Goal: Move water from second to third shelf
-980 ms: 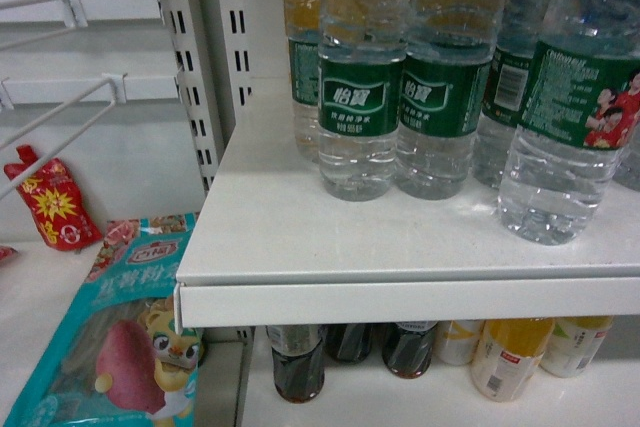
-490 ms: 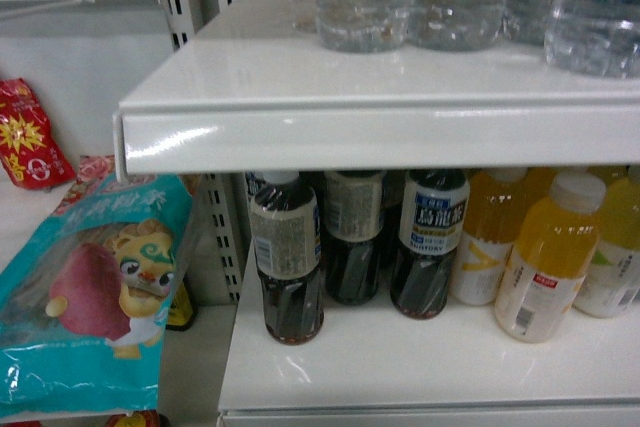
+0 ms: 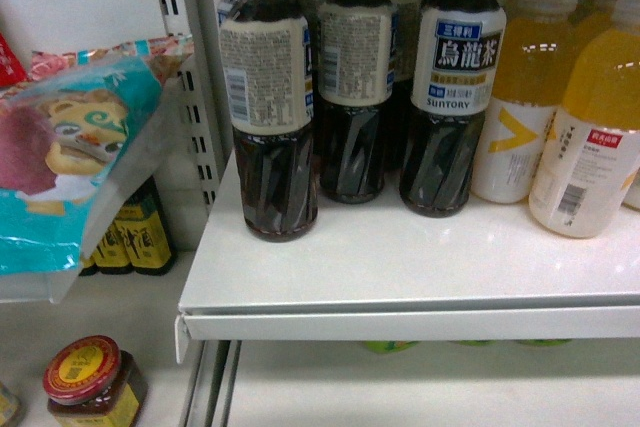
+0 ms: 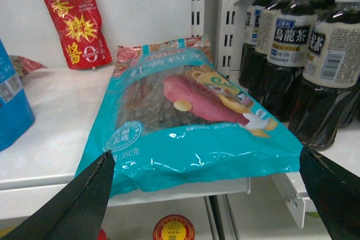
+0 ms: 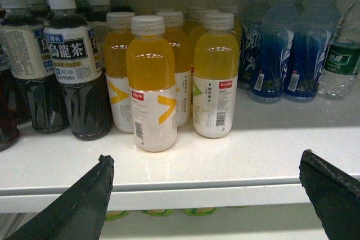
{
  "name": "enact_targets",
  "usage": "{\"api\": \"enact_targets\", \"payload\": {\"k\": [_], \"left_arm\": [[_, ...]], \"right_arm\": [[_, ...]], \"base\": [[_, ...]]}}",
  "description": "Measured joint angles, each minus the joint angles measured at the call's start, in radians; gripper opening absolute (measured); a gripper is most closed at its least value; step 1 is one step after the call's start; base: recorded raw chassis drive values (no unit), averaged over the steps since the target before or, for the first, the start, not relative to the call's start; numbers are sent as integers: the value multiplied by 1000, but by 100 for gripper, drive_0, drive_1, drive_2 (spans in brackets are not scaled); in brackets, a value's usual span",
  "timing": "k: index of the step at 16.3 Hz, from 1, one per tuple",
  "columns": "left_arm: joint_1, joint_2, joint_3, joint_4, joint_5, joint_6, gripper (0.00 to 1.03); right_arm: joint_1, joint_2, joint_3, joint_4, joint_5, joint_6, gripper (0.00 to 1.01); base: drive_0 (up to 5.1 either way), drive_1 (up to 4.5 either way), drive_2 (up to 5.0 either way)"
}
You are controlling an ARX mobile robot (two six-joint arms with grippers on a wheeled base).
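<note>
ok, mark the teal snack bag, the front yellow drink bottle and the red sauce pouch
teal snack bag [image 4: 185, 133], left wrist view, centre of its front face
front yellow drink bottle [image 5: 151, 82], right wrist view, mid body
red sauce pouch [image 4: 77, 26], left wrist view, printed front

Left claw [image 4: 205, 195]: both dark fingers visible at the bottom corners of its wrist view, spread wide apart, nothing between them, held level in front of the white metal shelf edge [image 4: 169, 192]. Right claw [image 5: 208, 195]: same pose, dark fingers [image 5: 73, 209] far apart at the lower corners, nothing gripped, facing that shelf's front lip. Neither arm shows in the head view.
</note>
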Motion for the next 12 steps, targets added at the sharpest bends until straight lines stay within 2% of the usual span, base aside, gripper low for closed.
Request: {"api": "enact_targets", "payload": {"k": [12], "left_arm": [[0,0,0,2,0,0,98]], "right_arm": [[0,0,0,3,0,0,98]], "base": [[0,0,0]]}}
